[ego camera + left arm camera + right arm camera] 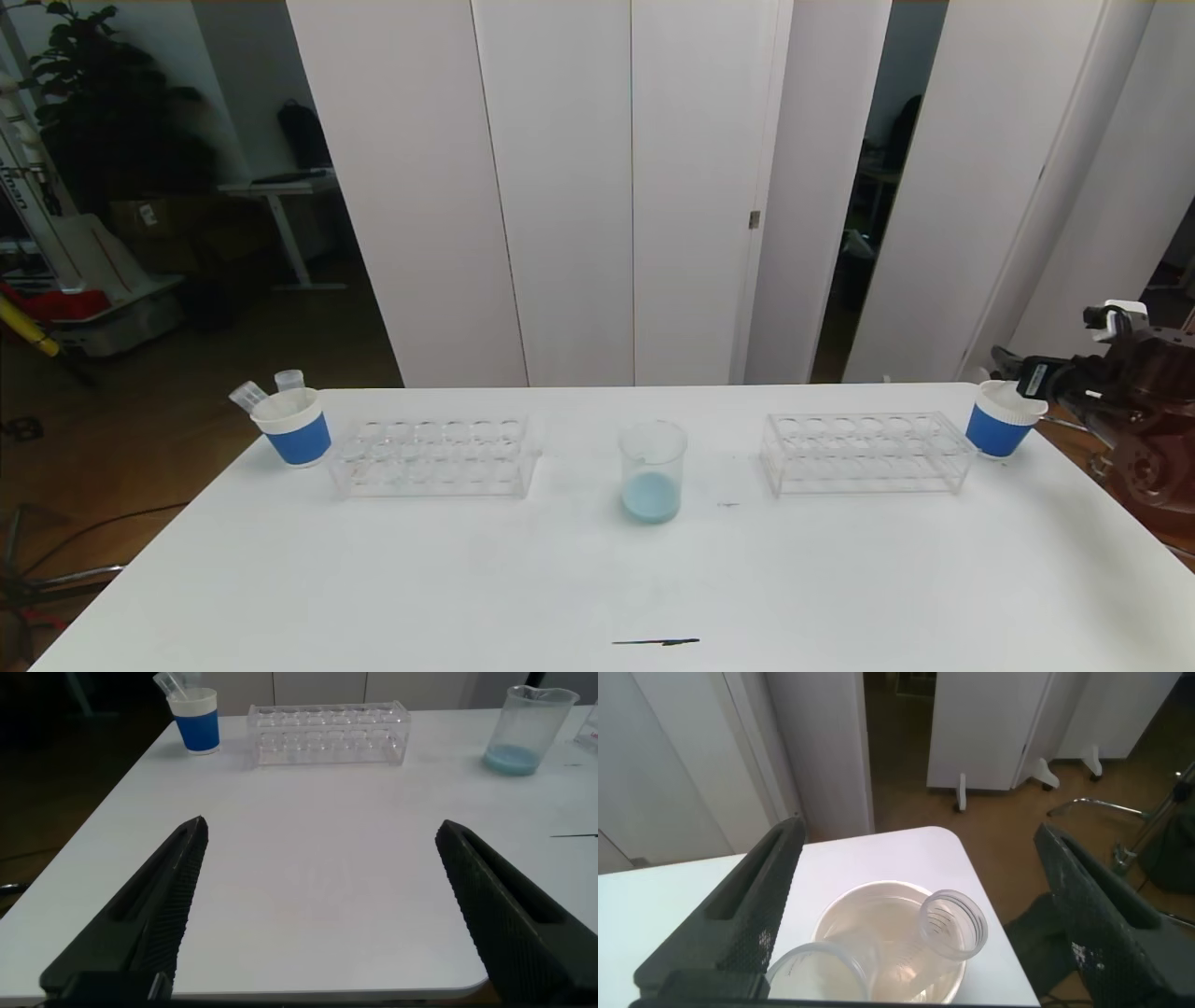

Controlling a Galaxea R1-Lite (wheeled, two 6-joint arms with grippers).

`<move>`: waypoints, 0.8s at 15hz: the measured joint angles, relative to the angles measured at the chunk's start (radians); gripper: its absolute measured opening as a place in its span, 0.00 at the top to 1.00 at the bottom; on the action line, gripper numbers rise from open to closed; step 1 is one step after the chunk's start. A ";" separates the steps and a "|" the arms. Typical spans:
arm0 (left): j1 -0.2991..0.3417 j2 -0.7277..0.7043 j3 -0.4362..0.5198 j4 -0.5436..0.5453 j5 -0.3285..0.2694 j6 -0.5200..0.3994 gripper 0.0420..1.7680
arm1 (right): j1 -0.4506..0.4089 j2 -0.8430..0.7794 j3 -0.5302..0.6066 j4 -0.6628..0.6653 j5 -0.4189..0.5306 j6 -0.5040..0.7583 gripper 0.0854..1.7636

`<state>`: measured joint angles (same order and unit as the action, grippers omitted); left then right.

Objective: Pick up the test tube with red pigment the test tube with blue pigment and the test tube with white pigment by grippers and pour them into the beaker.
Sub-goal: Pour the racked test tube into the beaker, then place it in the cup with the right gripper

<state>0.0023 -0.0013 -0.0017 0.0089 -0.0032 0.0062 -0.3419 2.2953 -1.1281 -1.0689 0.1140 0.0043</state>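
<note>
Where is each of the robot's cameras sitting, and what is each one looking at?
Head view: high up, looking down across the white table at the clear glass beaker holding pale blue liquid; the right gripper shows.
Left wrist view: low over the table's near edge, facing the left tube rack; open left gripper in front.
Right wrist view: straight above the right blue-banded white paper cup with empty tubes; open right gripper.
Shared: head and left wrist both see the beaker.

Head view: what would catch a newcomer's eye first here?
The beaker at table centre, holding pale blue liquid, between two empty clear tube racks. The right gripper hovers open over the right paper cup holding used tubes; the left cup holds two more.
</note>
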 joint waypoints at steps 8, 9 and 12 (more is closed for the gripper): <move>0.000 0.000 0.000 0.000 0.000 0.000 0.01 | -0.034 -0.010 0.004 -0.058 0.001 -0.037 0.01; 0.000 0.000 0.000 0.000 0.000 0.000 0.01 | -0.040 -0.021 0.003 -0.058 0.003 -0.035 0.01; 0.000 0.000 0.000 0.000 0.000 0.000 0.01 | -0.048 -0.077 0.002 -0.041 0.009 -0.034 0.01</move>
<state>0.0019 -0.0013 -0.0017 0.0091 -0.0032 0.0062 -0.3900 2.2187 -1.1257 -1.1102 0.1230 -0.0302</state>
